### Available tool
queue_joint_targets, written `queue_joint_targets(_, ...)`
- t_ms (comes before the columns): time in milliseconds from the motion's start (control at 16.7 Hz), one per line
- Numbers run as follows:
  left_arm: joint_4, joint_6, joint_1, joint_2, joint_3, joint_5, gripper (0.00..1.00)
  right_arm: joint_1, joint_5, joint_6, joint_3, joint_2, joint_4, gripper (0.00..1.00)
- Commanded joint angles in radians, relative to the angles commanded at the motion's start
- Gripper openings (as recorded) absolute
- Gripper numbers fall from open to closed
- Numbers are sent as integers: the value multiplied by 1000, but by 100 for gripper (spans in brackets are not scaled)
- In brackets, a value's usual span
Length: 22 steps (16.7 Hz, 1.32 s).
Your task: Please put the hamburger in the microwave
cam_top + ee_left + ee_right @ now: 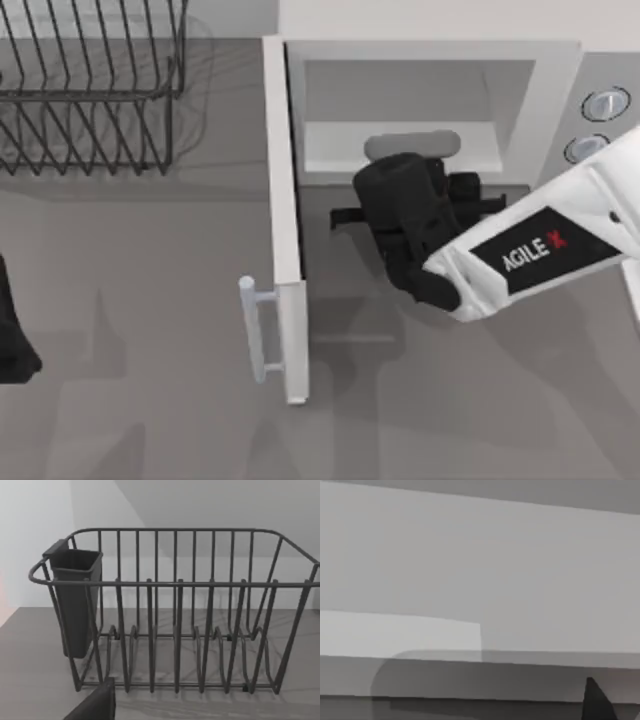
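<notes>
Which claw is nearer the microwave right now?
Right. The right claw is at the open mouth of the microwave, beside its swung-out door. The left arm sits parked at the table's far left edge.

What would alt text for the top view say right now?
The right gripper reaches into the open microwave, its door swung out toward the table's front. A black wire rack stands at the far left; the left arm is parked at the left edge.

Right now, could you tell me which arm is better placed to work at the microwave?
Right. The right gripper sits at the open microwave mouth; the left arm is parked at the table's left edge, beyond the door.
</notes>
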Motion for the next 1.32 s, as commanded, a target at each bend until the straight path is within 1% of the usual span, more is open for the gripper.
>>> queue_joint_targets(300, 0, 0, 0, 0, 0, 0, 100, 16, 15, 13, 8, 11, 24, 0)
queue_joint_targets(360, 0, 0, 0, 0, 0, 0, 100, 14, 40, 2, -48, 23, 14, 0)
queue_joint_targets(600, 0, 0, 0, 0, 0, 0, 100, 8, 34, 0, 4, 9, 15, 0)
queue_joint_targets(900, 0, 0, 0, 0, 0, 0, 100, -19, -7, -4, 182, 83, -50, 0)
queue_joint_targets(1320, 0, 0, 0, 0, 0, 0, 100, -83, -104, -20, 539, 291, -219, 0)
